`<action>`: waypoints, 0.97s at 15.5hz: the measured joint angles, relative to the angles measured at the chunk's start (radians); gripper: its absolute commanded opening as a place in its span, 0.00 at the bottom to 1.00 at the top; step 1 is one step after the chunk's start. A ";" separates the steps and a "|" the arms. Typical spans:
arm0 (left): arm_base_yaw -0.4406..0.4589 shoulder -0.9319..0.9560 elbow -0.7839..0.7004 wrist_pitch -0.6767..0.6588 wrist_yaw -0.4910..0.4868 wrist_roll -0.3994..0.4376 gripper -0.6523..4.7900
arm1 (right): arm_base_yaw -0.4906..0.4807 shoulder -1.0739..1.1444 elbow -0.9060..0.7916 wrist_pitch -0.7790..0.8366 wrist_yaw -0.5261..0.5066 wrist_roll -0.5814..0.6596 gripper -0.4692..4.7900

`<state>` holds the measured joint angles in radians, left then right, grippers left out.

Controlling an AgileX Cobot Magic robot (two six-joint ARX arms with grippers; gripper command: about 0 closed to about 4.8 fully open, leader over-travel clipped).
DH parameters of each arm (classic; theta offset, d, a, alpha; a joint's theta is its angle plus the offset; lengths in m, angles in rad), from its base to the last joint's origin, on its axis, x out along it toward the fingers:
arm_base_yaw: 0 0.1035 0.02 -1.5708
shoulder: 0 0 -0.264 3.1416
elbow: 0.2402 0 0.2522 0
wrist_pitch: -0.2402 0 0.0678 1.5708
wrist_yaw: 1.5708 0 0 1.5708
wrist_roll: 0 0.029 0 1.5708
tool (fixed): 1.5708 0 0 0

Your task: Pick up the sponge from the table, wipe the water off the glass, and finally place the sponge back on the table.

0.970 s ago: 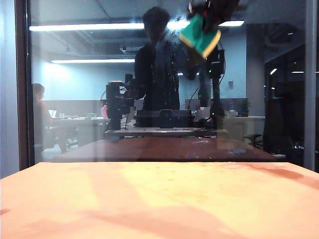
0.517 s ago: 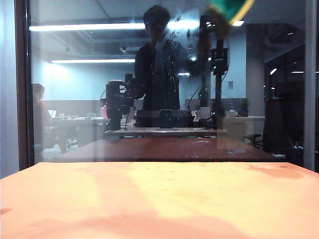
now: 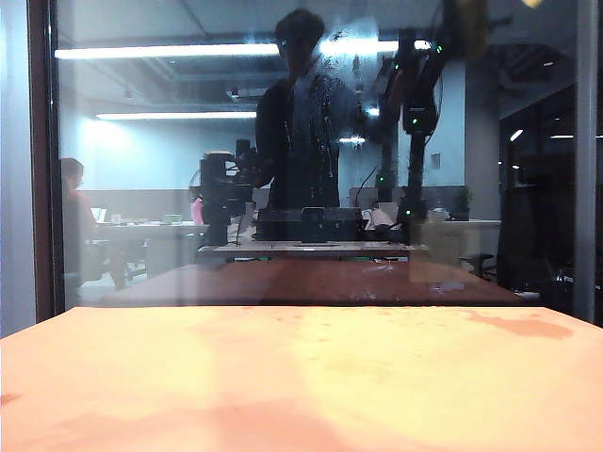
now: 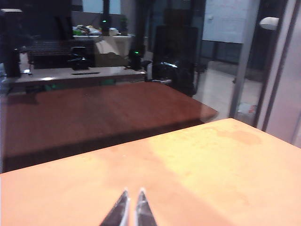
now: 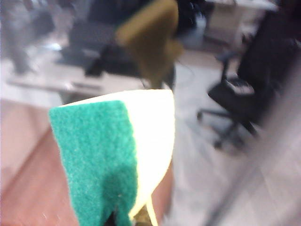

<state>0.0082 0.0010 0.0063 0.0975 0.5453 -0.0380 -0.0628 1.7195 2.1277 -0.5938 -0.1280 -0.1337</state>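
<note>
The right gripper [image 5: 129, 219] pinches the sponge [image 5: 115, 157] at its near end, so the green scouring layer and cream foam stand out beyond the fingertips toward the glass [image 3: 141, 169], high above the table [image 3: 301, 377]. The left gripper [image 4: 131, 209] hangs low over the table's bare orange surface, fingertips [image 4: 121, 207] nearly pressed together, holding nothing.

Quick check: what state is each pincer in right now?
Left pincer: shut, empty, low over the table.
Right pincer: shut on the sponge, up by the glass.
</note>
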 measured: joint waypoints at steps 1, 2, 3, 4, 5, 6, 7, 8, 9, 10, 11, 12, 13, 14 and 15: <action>0.000 0.000 0.000 0.000 0.000 0.000 0.17 | -0.006 -0.043 -0.076 0.024 0.001 0.002 0.08; 0.000 0.000 0.000 0.000 -0.004 0.000 0.17 | -0.005 -0.098 -0.166 0.068 0.000 0.002 0.08; 0.000 0.000 0.000 0.000 -0.005 0.000 0.17 | -0.003 -0.146 -0.241 0.105 -0.002 0.002 0.08; 0.000 0.000 0.000 0.000 -0.007 0.000 0.17 | -0.003 -0.224 -0.364 0.179 -0.005 0.010 0.08; 0.000 0.000 0.000 0.000 -0.007 0.000 0.17 | -0.003 -0.269 -0.446 0.217 -0.006 0.029 0.08; 0.000 0.000 0.000 0.000 -0.007 0.000 0.17 | -0.003 -0.310 -0.530 0.265 -0.026 0.060 0.08; 0.000 0.000 0.000 0.000 -0.007 0.000 0.17 | -0.003 -0.353 -0.631 0.325 -0.043 0.094 0.08; 0.000 0.000 0.000 0.000 -0.007 0.000 0.17 | -0.003 -0.419 -0.772 0.388 -0.049 0.116 0.08; 0.000 0.000 0.000 0.000 -0.007 0.000 0.17 | 0.000 -0.447 -0.829 0.407 -0.053 0.131 0.08; 0.000 0.000 0.000 0.000 -0.007 0.000 0.17 | 0.005 -0.482 -0.908 0.444 -0.063 0.155 0.08; 0.000 0.000 0.000 0.000 -0.007 0.000 0.17 | 0.008 -0.517 -0.995 0.476 -0.077 0.181 0.08; 0.000 0.000 0.000 0.000 -0.007 0.000 0.17 | 0.009 -0.545 -1.065 0.520 -0.078 0.202 0.08; 0.000 0.000 0.000 0.000 -0.007 0.000 0.17 | 0.013 -0.578 -1.134 0.552 -0.078 0.225 0.08; 0.000 0.000 0.000 0.000 -0.007 0.000 0.17 | 0.032 -0.607 -1.238 0.626 -0.089 0.270 0.08; 0.000 0.000 0.000 0.000 -0.007 0.000 0.16 | 0.040 -0.609 -1.295 0.659 -0.103 0.286 0.08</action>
<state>0.0082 0.0010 0.0063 0.0978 0.5381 -0.0380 -0.0231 1.1107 0.8326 0.0650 -0.2306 0.1528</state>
